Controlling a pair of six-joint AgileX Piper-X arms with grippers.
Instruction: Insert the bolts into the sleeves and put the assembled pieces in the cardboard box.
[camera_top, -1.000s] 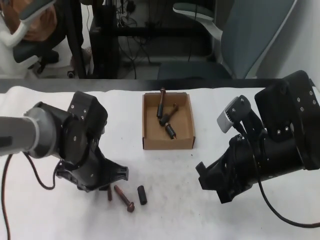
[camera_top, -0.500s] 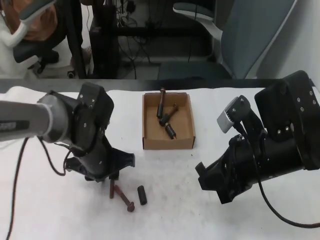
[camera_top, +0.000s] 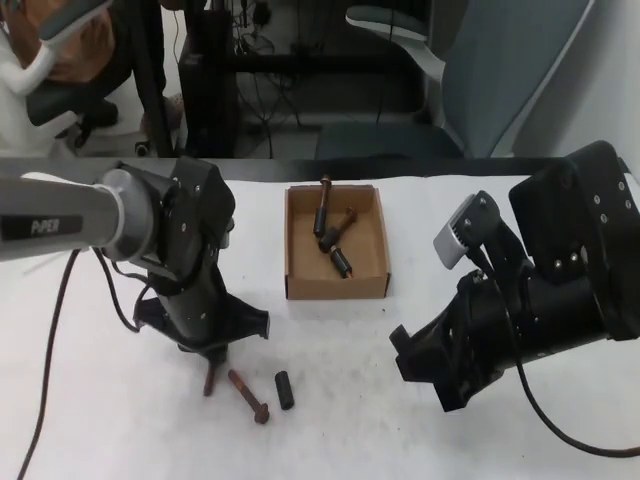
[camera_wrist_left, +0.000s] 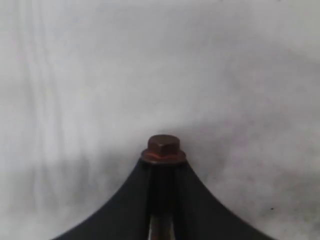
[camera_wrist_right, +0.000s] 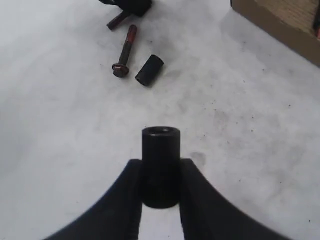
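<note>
My left gripper (camera_wrist_left: 163, 167) is shut on a rusty bolt (camera_wrist_left: 163, 148), whose hex head sticks out past the fingertips. In the high view this bolt (camera_top: 210, 378) hangs from the left gripper (camera_top: 213, 353) just above the white cloth, left of a loose bolt (camera_top: 248, 396) and a loose black sleeve (camera_top: 284, 389). My right gripper (camera_wrist_right: 161, 172) is shut on a black sleeve (camera_wrist_right: 161, 165), open end facing outward, above the cloth at the right. The cardboard box (camera_top: 337, 287) stands at mid-bench with several assembled pieces inside.
From the right wrist, the loose bolt (camera_wrist_right: 125, 51) and loose sleeve (camera_wrist_right: 149, 70) lie side by side, the box corner (camera_wrist_right: 280, 22) beyond. The white cloth (camera_top: 340, 420) covers the bench. Office chairs and desk legs stand behind the bench's far edge.
The left arm has swung and risen slightly, just left of the loose parts, with a bolt in its fingers, now hanging tilted. The right arm has not moved.
</note>
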